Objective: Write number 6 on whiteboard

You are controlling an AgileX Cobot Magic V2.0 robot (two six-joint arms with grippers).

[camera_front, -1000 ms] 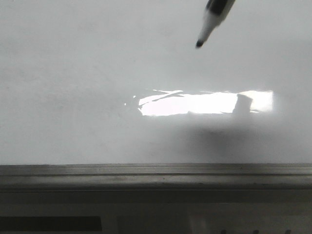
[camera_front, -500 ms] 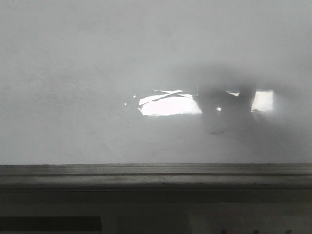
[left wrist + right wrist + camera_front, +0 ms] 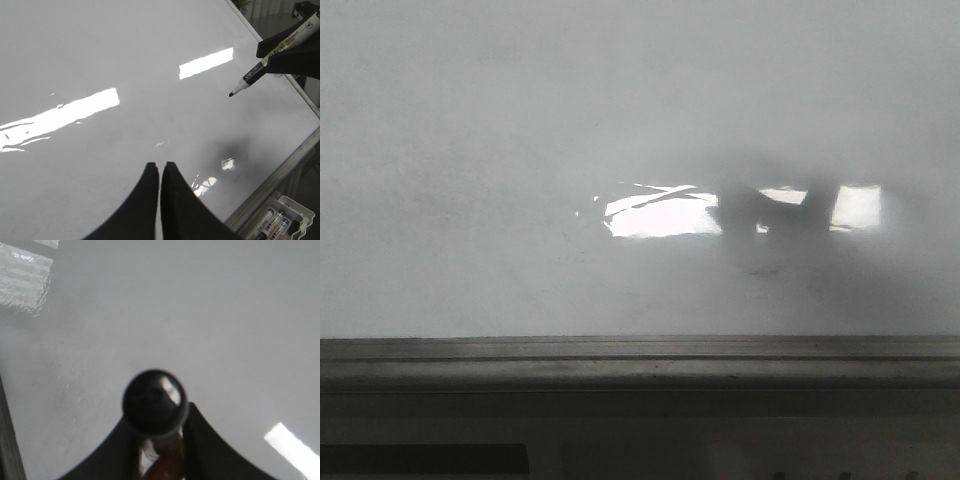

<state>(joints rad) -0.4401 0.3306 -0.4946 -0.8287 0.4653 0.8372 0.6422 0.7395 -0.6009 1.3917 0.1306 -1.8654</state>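
Observation:
The whiteboard (image 3: pixel 520 150) is glossy white with a grey frame edge (image 3: pixel 640 355) at the front. No number 6 or other mark shows on it in any view. My right gripper (image 3: pixel 157 416) is shut on a black-and-white marker pen (image 3: pixel 155 401), seen end-on. In the left wrist view the pen (image 3: pixel 259 67) is held tilted in the right gripper (image 3: pixel 272 50), its tip (image 3: pixel 231 94) a little above the board (image 3: pixel 125 50). My left gripper (image 3: pixel 160 166) is shut and empty, hovering over the board near its edge. In the front view the pen and both grippers are out of view.
Bright glare strips (image 3: pixel 660 212) lie on the board, partly covered by a dark shadow (image 3: pixel 780 215). A tray with spare markers (image 3: pixel 277 222) sits below the board's frame (image 3: pixel 280 175). The board's other side edge (image 3: pixel 7 440) shows in the right wrist view.
The pen tip, seen at the top of the front view a second ago, has left that view. Its shadow has moved onto the glare strip and then shifted slightly.

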